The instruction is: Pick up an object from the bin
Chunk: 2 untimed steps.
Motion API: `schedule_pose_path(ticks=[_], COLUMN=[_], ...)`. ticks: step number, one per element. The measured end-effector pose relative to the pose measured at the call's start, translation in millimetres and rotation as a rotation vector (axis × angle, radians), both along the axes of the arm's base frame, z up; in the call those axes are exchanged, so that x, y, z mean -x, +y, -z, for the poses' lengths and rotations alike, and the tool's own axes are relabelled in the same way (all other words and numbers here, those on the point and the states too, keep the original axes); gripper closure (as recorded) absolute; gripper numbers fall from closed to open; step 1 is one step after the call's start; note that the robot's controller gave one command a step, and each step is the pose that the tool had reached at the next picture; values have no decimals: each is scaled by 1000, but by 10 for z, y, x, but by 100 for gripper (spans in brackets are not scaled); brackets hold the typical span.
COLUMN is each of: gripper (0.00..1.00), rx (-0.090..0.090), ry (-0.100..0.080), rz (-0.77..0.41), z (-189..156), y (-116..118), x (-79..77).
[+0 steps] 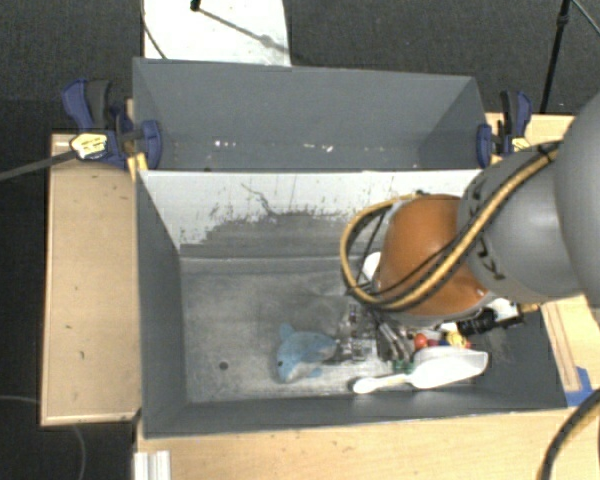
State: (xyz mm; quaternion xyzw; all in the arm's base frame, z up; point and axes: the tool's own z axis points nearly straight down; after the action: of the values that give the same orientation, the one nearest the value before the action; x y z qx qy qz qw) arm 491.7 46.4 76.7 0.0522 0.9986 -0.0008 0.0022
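Bin-picking trial: the gripper (357, 342) is down at the floor of the grey bin (230, 298), toward its front right, at the right-hand end of a small blue toy (300, 354). From where I stand it is touching the toy or just beside it. Whether it is spread, closed or clamped on anything I cannot tell, as its tip is lost in dark metalwork. Above it bulge the orange cover (430, 253) and looped cables (348, 263) of the arm (550, 228), which reaches in from the right.

The toy, a rounded, fish-like shape in pale blue, lies flat near the front wall. It looks light and soft, probably foam or rubber. It should give under pressure rather than slip, and does not seem fragile. The narrower middle of its body seems the best place to take hold.

Just right of the gripper a white spoon (425, 372) lies along the front wall, with a few small coloured bits (435, 340) behind it under the arm.
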Motion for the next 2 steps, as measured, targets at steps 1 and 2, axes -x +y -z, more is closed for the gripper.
schedule_pose_path(ticks=[1, 2], gripper=[100, 100], rx=[-1, -2], ry=[5, 1], rz=[0, 1], z=[-127, -239], y=[5, 8], x=[14, 3])
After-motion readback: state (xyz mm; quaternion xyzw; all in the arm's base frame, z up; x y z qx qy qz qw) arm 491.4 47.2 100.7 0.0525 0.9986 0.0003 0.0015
